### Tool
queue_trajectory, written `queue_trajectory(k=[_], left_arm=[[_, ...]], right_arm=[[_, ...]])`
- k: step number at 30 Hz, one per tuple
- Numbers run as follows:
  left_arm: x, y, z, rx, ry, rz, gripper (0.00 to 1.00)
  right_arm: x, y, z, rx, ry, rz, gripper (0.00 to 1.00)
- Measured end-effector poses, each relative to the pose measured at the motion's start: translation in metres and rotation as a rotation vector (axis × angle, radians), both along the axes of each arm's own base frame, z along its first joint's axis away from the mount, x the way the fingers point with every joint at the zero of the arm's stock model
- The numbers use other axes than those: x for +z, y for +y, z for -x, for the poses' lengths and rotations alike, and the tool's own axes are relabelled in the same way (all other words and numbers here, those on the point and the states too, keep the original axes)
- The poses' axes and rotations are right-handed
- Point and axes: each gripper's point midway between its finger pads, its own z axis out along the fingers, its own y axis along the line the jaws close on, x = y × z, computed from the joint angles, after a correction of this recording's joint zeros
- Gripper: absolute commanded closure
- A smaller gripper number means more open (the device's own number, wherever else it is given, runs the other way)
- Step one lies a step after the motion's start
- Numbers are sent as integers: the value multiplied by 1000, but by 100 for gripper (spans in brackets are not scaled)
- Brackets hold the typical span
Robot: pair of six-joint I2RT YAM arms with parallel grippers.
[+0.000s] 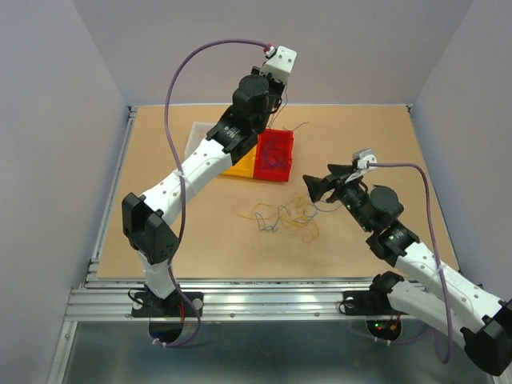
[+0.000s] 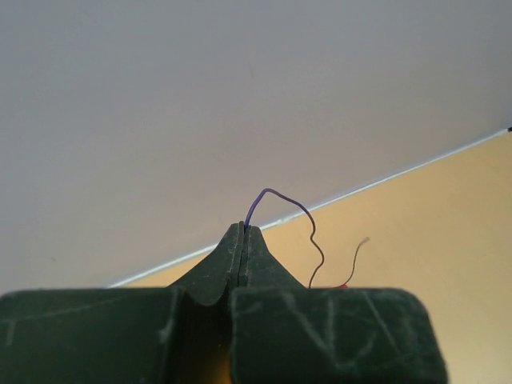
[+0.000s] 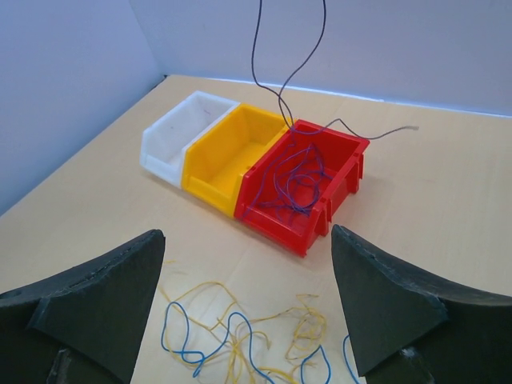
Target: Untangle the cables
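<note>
A loose tangle of yellow, tan and blue cables (image 1: 284, 218) lies on the table in front of the bins; it also shows in the right wrist view (image 3: 240, 340). My left gripper (image 2: 242, 229) is raised high above the red bin (image 1: 274, 156) and is shut on a thin purple cable (image 2: 280, 196); the strand hangs down into the red bin (image 3: 304, 180), where more purple cables (image 3: 294, 178) lie. My right gripper (image 1: 314, 188) is open and empty, just right of the tangle, its fingers (image 3: 384, 296) framing it.
A yellow bin (image 3: 228, 152) and a white bin (image 3: 180, 132) stand in a row left of the red one. Grey walls enclose the table on three sides. A metal rail (image 1: 240, 292) runs along the near edge.
</note>
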Motion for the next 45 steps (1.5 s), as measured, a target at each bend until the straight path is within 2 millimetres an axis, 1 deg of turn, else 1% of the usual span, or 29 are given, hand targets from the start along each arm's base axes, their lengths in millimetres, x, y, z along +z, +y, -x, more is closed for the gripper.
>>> queue_trajectory(k=[3,6,7,8,12,15,17,18,19,21,22,24,29,30,33,36,40,42,43,45], left_arm=[[-6,2,-12,32,8,-12,100],[-12,5,-17,47,20,-23,100],[-13,8,-19,54,24,-26,100],[-13,9,-19,58,25,-27,100],[-10,14,-22,69,21,-22,100],[-9,15,-22,69,22,-22,100],[-8,14,-21,65,24,-20,100],[-8,14,-21,60,27,-19,100],[-7,13,-20,56,28,-18,100],[-6,11,-19,44,29,-13,100],[-5,11,-19,41,30,-12,100],[-7,10,-19,35,37,-11,100],[-10,8,-17,22,50,-16,100],[-11,8,-17,21,52,-17,100],[-11,8,-17,20,54,-17,100],[-11,7,-17,19,56,-17,100],[-13,7,-16,16,62,-20,100],[-13,7,-15,12,63,-20,100],[-12,6,-15,9,64,-18,100],[-11,6,-14,4,65,-14,100]], right_arm=[[-5,2,-4,-2,8,13,11],[-19,8,-13,-3,27,52,6],[-29,12,-19,2,41,78,2],[-37,16,-24,7,52,102,0],[-73,31,-47,16,108,204,0],[-90,42,-65,23,120,257,0],[-98,54,-80,43,106,289,1],[-99,59,-85,52,93,295,2],[-99,63,-90,58,79,299,5],[-99,78,-108,80,38,313,12],[-99,78,-108,80,38,313,12],[-96,90,-124,91,-3,326,12],[-85,108,-153,128,-84,343,13],[-85,109,-156,133,-88,343,13],[-78,113,-178,136,-119,330,13],[-77,117,-196,138,-133,318,13],[-84,124,-221,145,-129,300,15],[-93,127,-234,149,-116,291,20],[-99,128,-238,148,-105,288,29],[-110,130,-244,147,-87,284,41]])
